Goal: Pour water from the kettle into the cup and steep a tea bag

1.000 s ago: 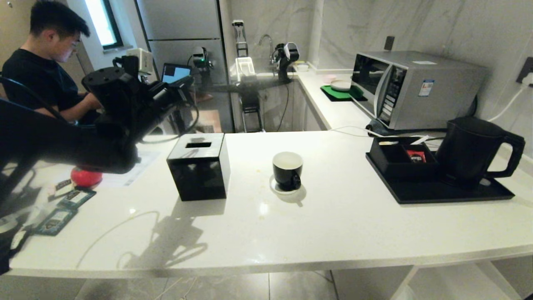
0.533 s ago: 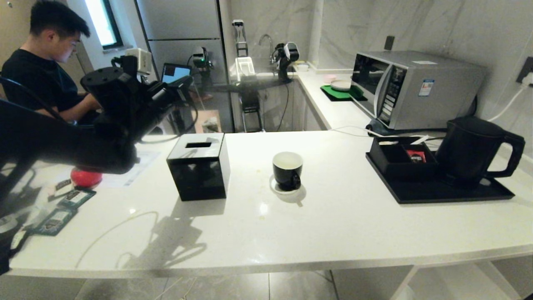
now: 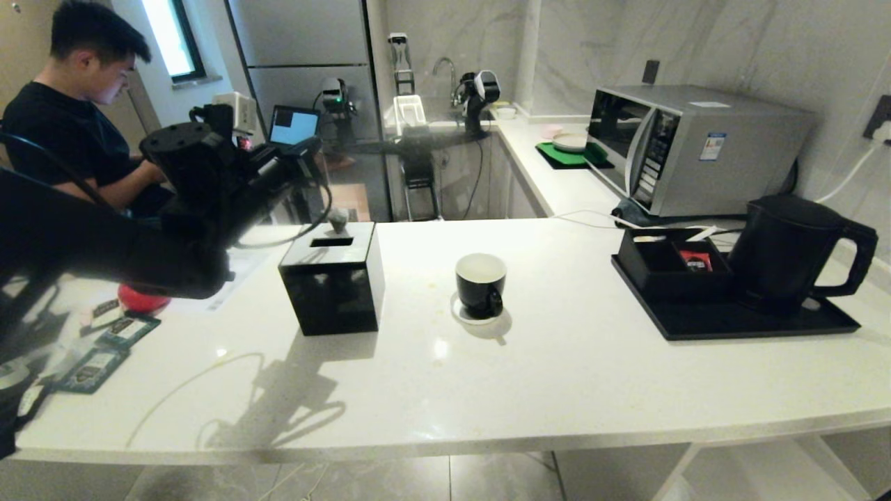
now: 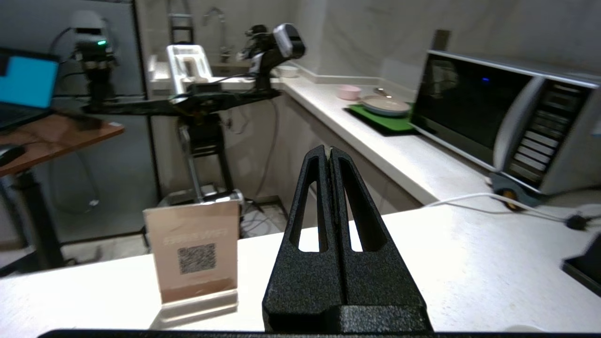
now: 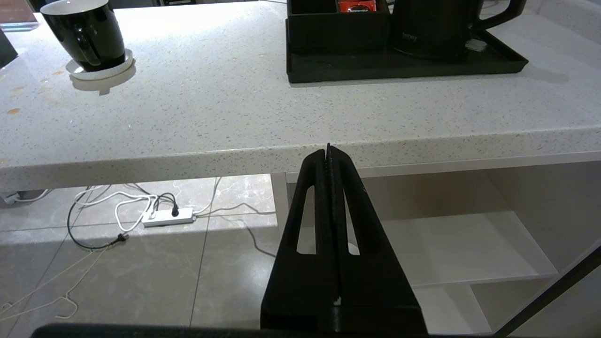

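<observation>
Holding my left gripper (image 4: 330,152) clenched on nothing above the desk's (image 3: 557,376) left end; right gripper (image 5: 328,152) clenched below its front edge. Cup (image 3: 480,284) mid-desk, kettle (image 3: 786,250) far right.

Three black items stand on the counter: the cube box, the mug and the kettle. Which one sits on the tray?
The kettle: the tall jug with the loop handle stands on the black tray at the right. The cup rests on a white coaster, and the tissue box stands directly on the counter.

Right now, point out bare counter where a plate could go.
Free: the near strip in front of the cup and the gap between the cup and the black tray. Crowded: the left end, with teal sachets beside the tissue box.
</observation>
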Tool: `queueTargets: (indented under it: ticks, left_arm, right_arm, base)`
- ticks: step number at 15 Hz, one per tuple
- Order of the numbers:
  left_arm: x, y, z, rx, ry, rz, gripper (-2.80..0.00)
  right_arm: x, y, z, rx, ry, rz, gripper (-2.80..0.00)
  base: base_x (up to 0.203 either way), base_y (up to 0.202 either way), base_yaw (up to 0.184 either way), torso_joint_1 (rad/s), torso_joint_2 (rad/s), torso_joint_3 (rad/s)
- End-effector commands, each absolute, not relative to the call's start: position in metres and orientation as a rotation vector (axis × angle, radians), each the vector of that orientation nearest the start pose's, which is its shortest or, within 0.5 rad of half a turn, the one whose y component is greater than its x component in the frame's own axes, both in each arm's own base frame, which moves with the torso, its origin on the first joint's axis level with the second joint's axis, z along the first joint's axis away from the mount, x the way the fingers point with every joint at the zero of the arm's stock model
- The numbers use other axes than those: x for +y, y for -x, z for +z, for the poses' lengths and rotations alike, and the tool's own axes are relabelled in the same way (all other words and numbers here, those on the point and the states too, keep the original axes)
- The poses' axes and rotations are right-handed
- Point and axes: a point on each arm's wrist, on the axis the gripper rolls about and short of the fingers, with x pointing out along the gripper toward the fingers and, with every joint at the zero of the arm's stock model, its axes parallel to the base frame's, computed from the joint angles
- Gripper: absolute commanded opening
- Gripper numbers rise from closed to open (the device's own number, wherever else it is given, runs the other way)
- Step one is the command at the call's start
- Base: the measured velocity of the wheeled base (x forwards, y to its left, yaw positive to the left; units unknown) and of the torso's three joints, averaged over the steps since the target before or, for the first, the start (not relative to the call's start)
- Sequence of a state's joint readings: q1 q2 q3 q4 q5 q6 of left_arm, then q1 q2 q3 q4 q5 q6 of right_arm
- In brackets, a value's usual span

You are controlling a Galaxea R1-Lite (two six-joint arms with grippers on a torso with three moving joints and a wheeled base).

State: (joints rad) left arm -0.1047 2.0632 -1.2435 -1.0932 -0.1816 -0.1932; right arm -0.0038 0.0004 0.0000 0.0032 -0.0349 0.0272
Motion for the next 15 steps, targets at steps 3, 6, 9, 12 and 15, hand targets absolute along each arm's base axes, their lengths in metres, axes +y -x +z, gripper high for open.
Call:
queueTargets:
  ticks: [3, 6, 9, 12, 15]
  left_arm:
    - [-0.046, -0.41, 0.216, -0.251, 0.186, -0.279, -2.8]
    - [-0.047, -0.408, 0.219, -0.254, 0.186, -0.276, -2.8]
    - [-0.047, -0.405, 0.226, -0.267, 0.186, -0.277, -2.8]
    - [-0.047, -0.401, 0.229, -0.27, 0.186, -0.278, -2.8]
    - [-0.046, -0.391, 0.223, -0.236, 0.187, -0.273, -2.8]
  right_arm:
    - [-0.001, 0.023, 0.075, 0.004, -0.028, -0.04, -2.8]
    - [-0.001, 0.023, 0.075, 0.004, -0.028, -0.038, -2.8]
    - [-0.001, 0.023, 0.075, 0.004, -0.028, -0.04, -2.8]
    - [-0.001, 0.023, 0.075, 0.003, -0.028, -0.038, -2.8]
    - [-0.001, 0.023, 0.075, 0.004, -0.028, -0.04, -2.8]
  base:
    - [0.0, 0.0, 0.0, 0.0, 0.0, 0.0]
    - [0.0, 0.0, 0.0, 0.0, 0.0, 0.0]
    - [0.0, 0.0, 0.0, 0.0, 0.0, 0.0]
    - [0.0, 0.0, 0.0, 0.0, 0.0, 0.0]
    - [0.0, 0.0, 0.0, 0.0, 0.0, 0.0]
